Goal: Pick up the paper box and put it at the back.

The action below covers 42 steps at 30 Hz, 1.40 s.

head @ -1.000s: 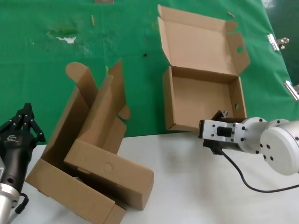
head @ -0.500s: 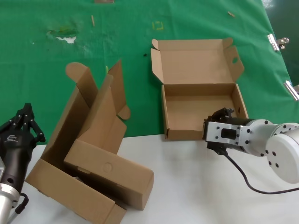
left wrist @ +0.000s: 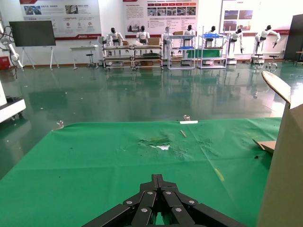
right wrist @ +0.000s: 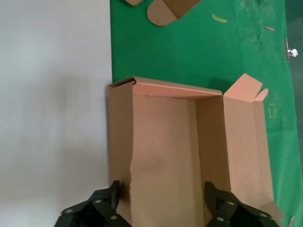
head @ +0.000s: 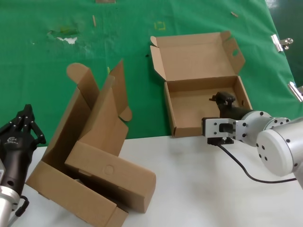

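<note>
While the right end effector point(head: 222, 101) hangs spread open inside the paper box point(head: 203, 111), withdrawing could snag its front wall; left end effector point(head: 21, 125) sits pinched closed, parked.

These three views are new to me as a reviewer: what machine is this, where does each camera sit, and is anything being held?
It is a robot with two arms, each ending in a gripping tool. The head view looks down from the robot's head. Each wrist view comes from a camera on that arm.

The shallow brown cardboard mailer box lies on the green cloth with its lid open. The right tool hangs over the box's tray, open, as the right wrist view shows; it holds nothing. The left tool is parked at the left, shut and empty; its own camera looks out across the cloth.

Two more brown cardboard boxes stand on the white tabletop, reaching onto the cloth.
</note>
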Available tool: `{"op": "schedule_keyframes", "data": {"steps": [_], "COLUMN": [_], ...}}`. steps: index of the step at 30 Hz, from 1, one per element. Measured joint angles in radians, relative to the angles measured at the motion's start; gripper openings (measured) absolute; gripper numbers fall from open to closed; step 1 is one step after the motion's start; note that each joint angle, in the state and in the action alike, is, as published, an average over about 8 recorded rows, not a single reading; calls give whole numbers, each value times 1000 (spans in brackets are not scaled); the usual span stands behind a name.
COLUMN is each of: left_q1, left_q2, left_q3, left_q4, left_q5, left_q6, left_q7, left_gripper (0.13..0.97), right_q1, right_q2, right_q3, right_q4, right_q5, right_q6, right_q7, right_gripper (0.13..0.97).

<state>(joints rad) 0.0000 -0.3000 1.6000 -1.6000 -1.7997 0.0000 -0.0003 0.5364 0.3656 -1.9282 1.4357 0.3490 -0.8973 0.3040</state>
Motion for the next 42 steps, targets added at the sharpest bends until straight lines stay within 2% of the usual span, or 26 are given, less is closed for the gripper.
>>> {"op": "schedule_keyframes", "data": {"steps": [4, 8, 13, 16, 19, 25, 30, 35, 42], "left_q1": [0, 0, 0, 0, 0, 0, 0, 0, 0], "left_q2": [0, 0, 0, 0, 0, 0, 0, 0, 0], "left_q3": [0, 0, 0, 0, 0, 0, 0, 0, 0], "left_q4": [0, 0, 0, 0, 0, 0, 0, 0, 0], "left_q5": [0, 0, 0, 0, 0, 0, 0, 0, 0], "left_q6": [0, 0, 0, 0, 0, 0, 0, 0, 0], "left_q7": [0, 0, 0, 0, 0, 0, 0, 0, 0], "left_gripper": [140, 140, 140, 140, 140, 140, 140, 142, 168], "right_q1": [10, 8, -15, -39, -70, -147, -204, -246, -268], "right_q2": [-19, -39, -53, -54, -52, -65, -85, -87, -85], "right_q3": [8, 19, 41, 69, 113, 258, 422, 564, 594], "right_q4": [-25, -37, -4, 60, 154, 395, 547, 602, 596], "right_q5": [-16, -29, -39, -48, -59, -87, -75, -20, 48], "right_q6": [21, 38, 38, 22, -5, -66, -43, 35, 88], "right_q7": [-20, -32, -37, -30, -10, 55, 95, 99, 83], "right_gripper": [656, 656, 762, 825, 851, 929, 947, 966, 966]}}
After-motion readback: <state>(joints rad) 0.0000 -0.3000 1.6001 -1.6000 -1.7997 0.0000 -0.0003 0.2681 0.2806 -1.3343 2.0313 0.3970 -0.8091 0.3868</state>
